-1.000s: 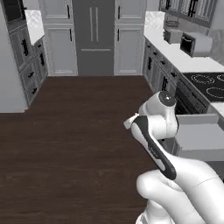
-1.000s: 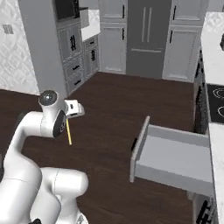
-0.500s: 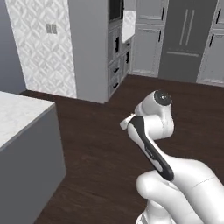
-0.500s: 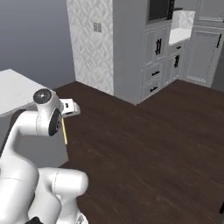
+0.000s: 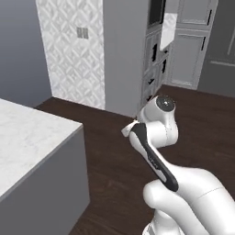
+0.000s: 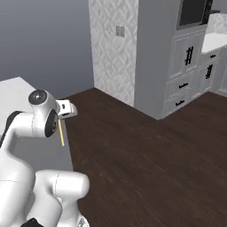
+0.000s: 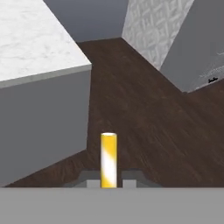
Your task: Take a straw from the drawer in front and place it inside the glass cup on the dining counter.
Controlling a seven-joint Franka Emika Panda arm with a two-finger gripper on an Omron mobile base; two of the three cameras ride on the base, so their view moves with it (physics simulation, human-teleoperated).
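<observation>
The yellow straw [image 7: 108, 159] with pale stripes stands between the two dark tips of my gripper [image 7: 108, 183], which is shut on it. In the right base view the straw [image 6: 61, 133] hangs down below the hand, in front of the counter's corner. The dining counter [image 7: 35, 39], white marble over a grey side, lies ahead and to the left of the hand; its corner is also at the left in the left base view [image 5: 27, 137]. The drawer and the glass cup are out of view.
Dark wood floor [image 6: 146, 168] spreads between the counter and the far wall. A patterned wall panel [image 6: 113, 48] with a switch plate stands beside tall grey cabinets [image 6: 190, 75] with black handles and a built-in oven [image 6: 193, 11].
The base has turned, so the whole scene swung: the open drawer and stove left the views and the dining counter came in. The straw stays in the shut gripper.
</observation>
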